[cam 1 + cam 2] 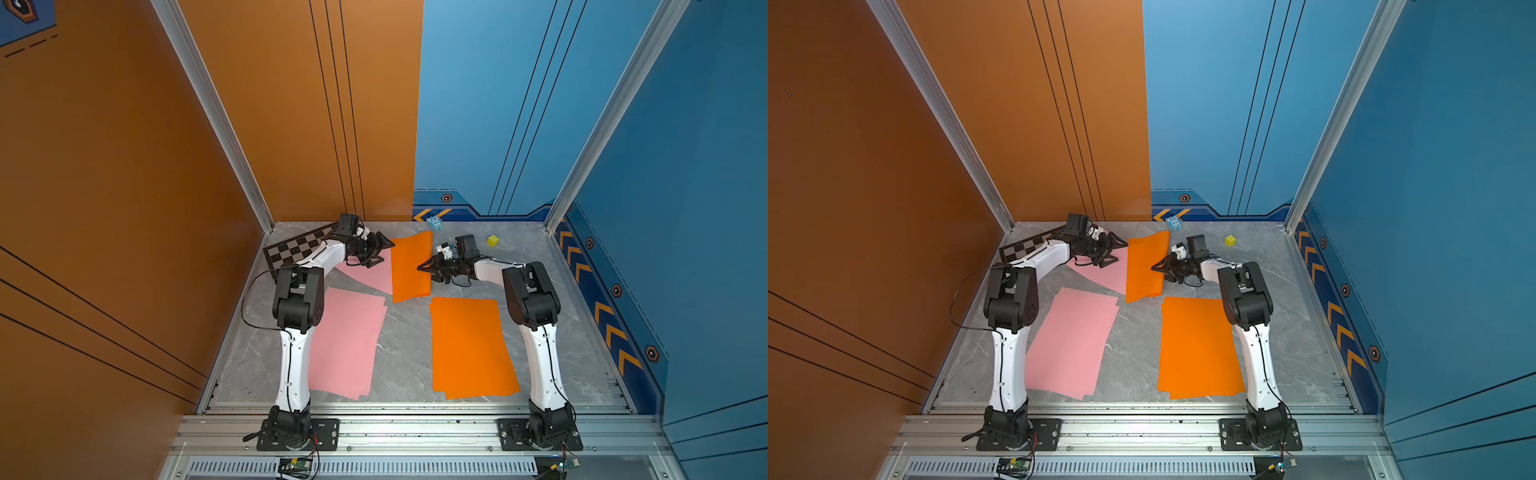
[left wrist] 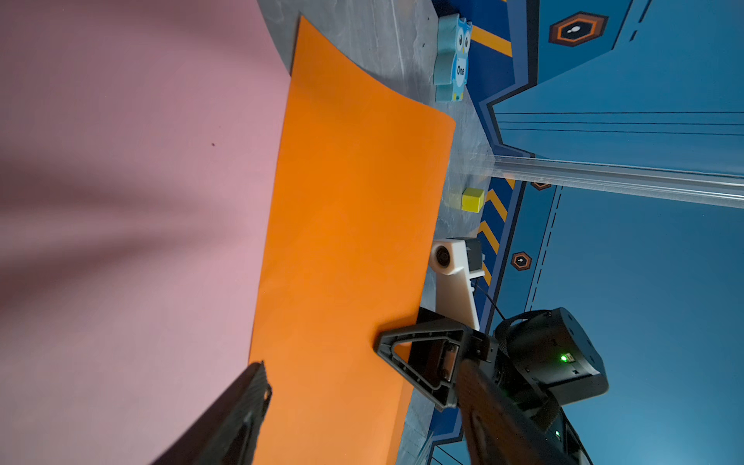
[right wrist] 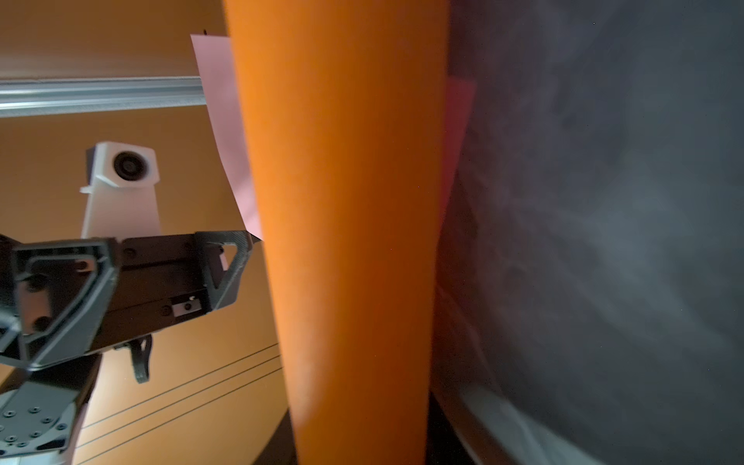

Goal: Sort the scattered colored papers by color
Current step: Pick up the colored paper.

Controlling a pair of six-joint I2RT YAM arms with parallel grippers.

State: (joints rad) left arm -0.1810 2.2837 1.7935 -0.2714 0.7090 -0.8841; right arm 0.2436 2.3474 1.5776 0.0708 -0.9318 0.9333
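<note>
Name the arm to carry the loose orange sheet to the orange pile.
Right: the right pincer meets the loose orange sheet at its edge, and the orange pile lies beside that arm. The left pincer stands open over a pink sheet.

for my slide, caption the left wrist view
right gripper at the edge of a curled orange sheet over a pink sheet

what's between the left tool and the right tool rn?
One curled orange sheet, met at its edge by the right tool, overlapping a pink sheet beside the left tool. Shows in both top views and the left wrist view.
</note>
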